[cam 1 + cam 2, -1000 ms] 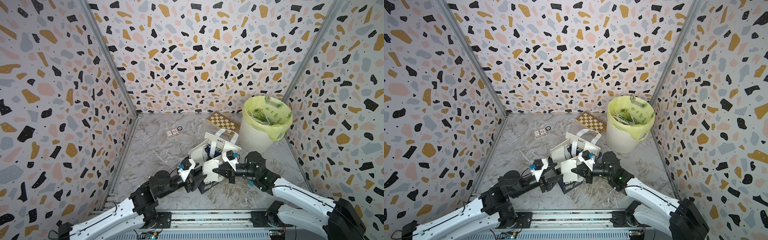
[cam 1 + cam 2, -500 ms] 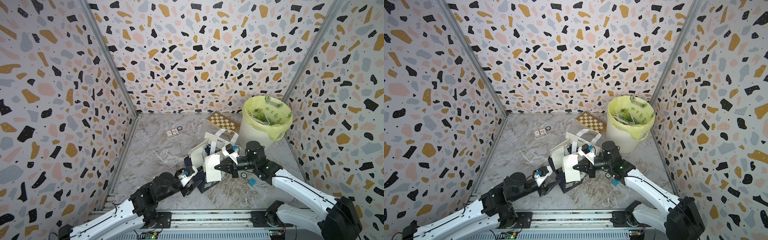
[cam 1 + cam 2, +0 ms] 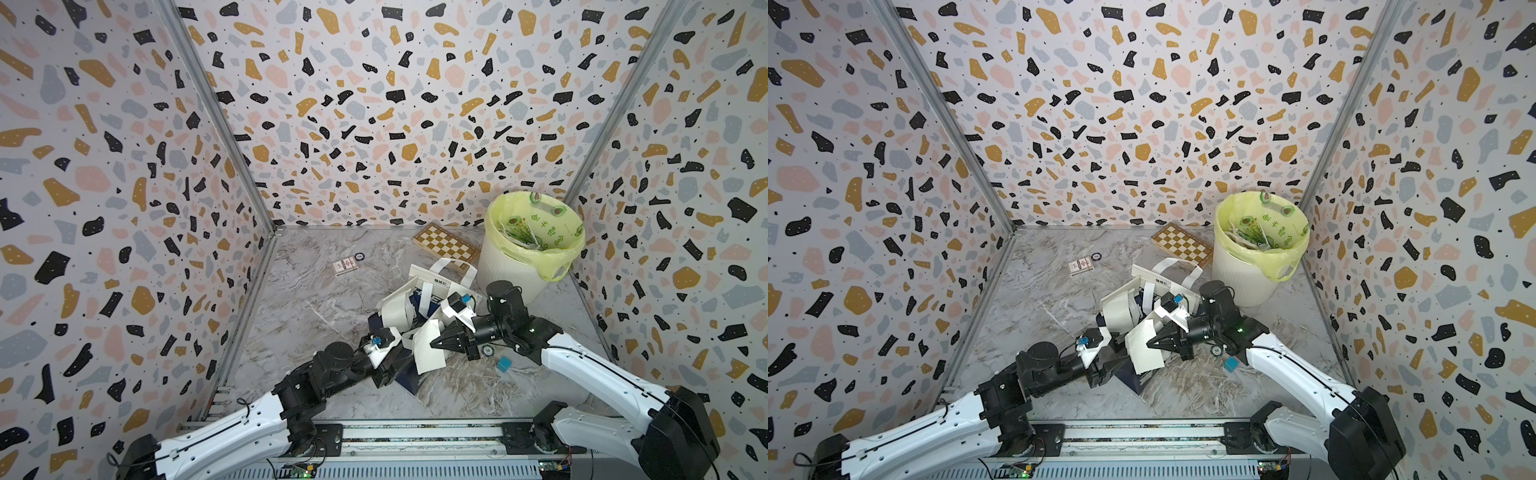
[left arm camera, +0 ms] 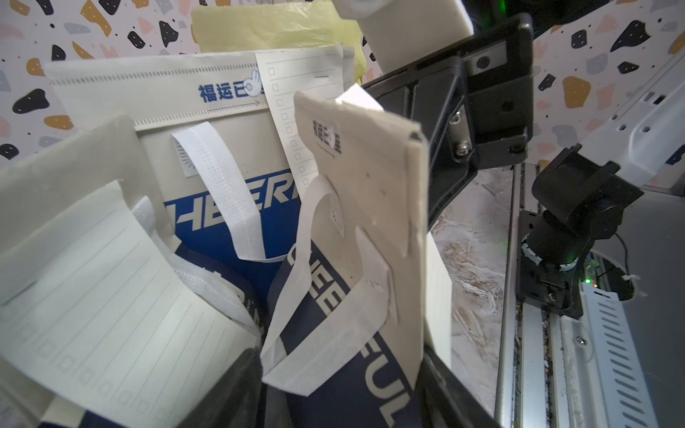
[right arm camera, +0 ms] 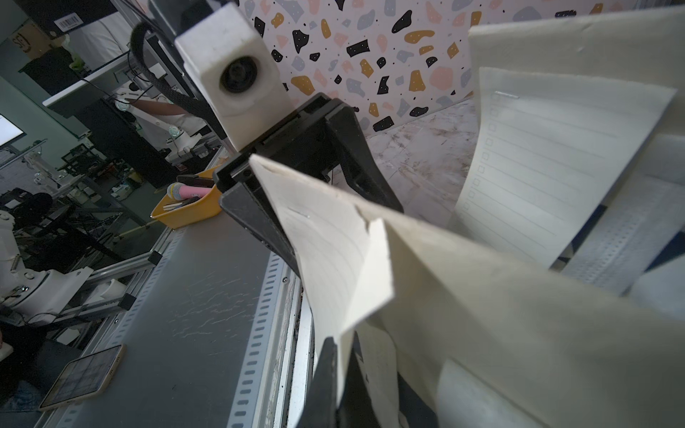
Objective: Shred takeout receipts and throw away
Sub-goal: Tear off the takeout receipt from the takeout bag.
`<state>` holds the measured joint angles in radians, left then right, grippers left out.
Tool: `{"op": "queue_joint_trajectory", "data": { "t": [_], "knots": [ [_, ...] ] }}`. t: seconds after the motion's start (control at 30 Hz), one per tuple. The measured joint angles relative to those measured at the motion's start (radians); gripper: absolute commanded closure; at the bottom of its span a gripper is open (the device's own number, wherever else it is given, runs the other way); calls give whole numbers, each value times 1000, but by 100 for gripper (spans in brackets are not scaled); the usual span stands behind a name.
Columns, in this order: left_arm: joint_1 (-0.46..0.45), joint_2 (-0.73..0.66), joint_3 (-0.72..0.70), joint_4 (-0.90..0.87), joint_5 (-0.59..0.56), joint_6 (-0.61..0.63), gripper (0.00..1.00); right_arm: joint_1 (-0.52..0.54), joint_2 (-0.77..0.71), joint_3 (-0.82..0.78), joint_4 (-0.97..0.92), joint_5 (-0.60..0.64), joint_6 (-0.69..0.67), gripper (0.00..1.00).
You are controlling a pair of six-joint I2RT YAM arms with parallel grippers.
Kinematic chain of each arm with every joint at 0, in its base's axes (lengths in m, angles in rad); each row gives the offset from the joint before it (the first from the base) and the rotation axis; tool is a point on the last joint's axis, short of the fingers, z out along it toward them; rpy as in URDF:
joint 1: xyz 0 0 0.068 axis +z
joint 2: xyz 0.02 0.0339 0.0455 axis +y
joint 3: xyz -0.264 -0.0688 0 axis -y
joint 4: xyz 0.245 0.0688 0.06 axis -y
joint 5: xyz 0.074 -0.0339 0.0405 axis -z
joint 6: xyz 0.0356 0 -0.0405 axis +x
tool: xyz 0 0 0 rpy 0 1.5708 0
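Two navy-and-white bags [image 3: 419,299] lie in a heap at mid floor. A lined white takeout receipt [image 5: 333,252] is stapled to the nearer bag [image 4: 356,207], which stands upright. My right gripper [image 5: 341,352] [image 3: 434,344] is shut on that receipt's edge. My left gripper [image 4: 337,355] [image 3: 395,365] has its jaws round the same bag's navy lower part, not yet closed on it. Two more lined receipts show: one on the far bag [image 4: 300,103] [image 5: 548,163], one close by [image 4: 111,296].
A white bin [image 3: 503,270] with a yellow-green liner stands at the back right, a chessboard [image 3: 446,245] beside it. A card box [image 3: 345,266] and a chip [image 3: 359,256] lie further back. A teal cube [image 3: 505,363] and paper shreds [image 3: 469,386] lie near the right arm.
The left arm has sunk lower and its gripper sits down at the bag's navy bottom. The right arm has only turned its wrist while its jaws stay on the paper.
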<state>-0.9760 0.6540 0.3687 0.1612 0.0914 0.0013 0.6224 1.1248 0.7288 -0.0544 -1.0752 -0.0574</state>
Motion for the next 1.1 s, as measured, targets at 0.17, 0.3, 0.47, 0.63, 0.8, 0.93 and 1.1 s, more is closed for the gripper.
{"op": "queue_joint_trajectory", "data": {
  "t": [0.17, 0.3, 0.47, 0.63, 0.8, 0.93, 1.1],
  "knots": [
    [0, -7, -2, 4, 36, -17, 30, 0, 8, 34, -43, -2, 8, 100],
    [0, -55, -2, -32, 44, -21, 28, 0, 35, 118, -108, 8, 29, 100],
    [0, -122, -2, -108, 47, -21, 27, 0, 68, 185, -166, 49, 102, 100],
    [0, -102, -3, -135, 42, -20, 27, 0, 96, 188, -180, 47, 208, 100],
    [0, -43, -13, -95, 5, -33, 21, 0, 111, 211, -193, 24, 276, 100],
    [0, -15, -37, 3, -3, -66, 20, 0, 111, 224, -200, 10, 304, 100],
    [0, 33, -37, 60, -3, -76, 25, 0, 111, 226, -201, -6, 336, 100]
  ]
}}
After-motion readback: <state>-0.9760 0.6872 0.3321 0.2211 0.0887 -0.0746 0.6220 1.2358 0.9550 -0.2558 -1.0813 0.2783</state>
